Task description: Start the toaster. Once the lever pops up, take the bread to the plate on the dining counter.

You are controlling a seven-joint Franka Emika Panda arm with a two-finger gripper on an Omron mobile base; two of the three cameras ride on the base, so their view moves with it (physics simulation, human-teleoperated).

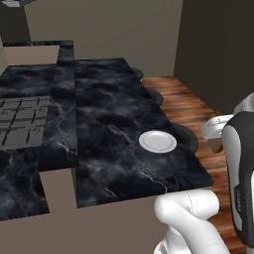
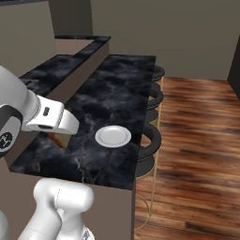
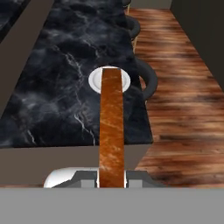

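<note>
While the gripper (image 3: 112,181) is clamped on the bread (image 3: 111,127), held edge-on with its long axis running away from the hand, the plate (image 3: 94,81) lies straight ahead at the slice's far end; it sits near the right edge of the dining counter (image 3: 57,96), so the carry looks nearly done.

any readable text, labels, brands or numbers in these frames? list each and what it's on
No text reads in any view.
Robot arm: a small round mark on the dark joint cover, too blurred to read.
Plate, bread in the shut gripper, dining counter: all bare of lettering; the counter shows white veins alone.
</note>
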